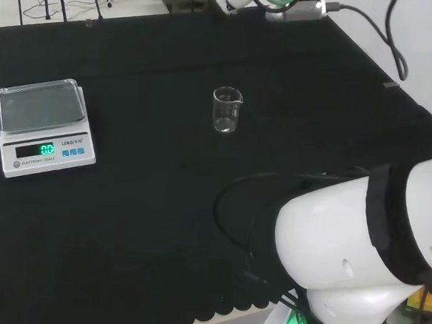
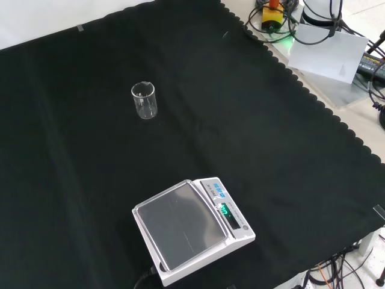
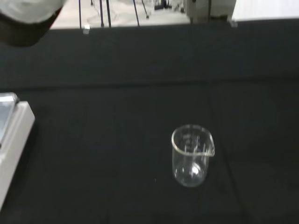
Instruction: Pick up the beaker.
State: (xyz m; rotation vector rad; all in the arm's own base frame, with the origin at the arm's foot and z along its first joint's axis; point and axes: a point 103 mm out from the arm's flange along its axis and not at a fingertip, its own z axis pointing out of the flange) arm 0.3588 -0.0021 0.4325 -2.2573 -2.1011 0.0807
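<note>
A small clear glass beaker [image 1: 226, 111] stands upright and empty on the black cloth, near the middle of the bench in the head view. In the front view the beaker [image 2: 144, 100] sits in the upper left part of the cloth, alone. The wrist view looks at the beaker [image 3: 191, 156] from some distance, its pouring lip turned to one side. A blurred white and black part of the hand [image 3: 28, 18] shows at a corner of the wrist view, well apart from the beaker. Nothing touches the beaker.
A white electronic scale [image 1: 44, 128] with a lit green display stands at the left in the head view and low in the front view [image 2: 189, 232]. The arm's white links [image 1: 358, 253] bulk at the head view's lower right. Cables and gear lie past the cloth's scalloped edge [image 2: 301, 90].
</note>
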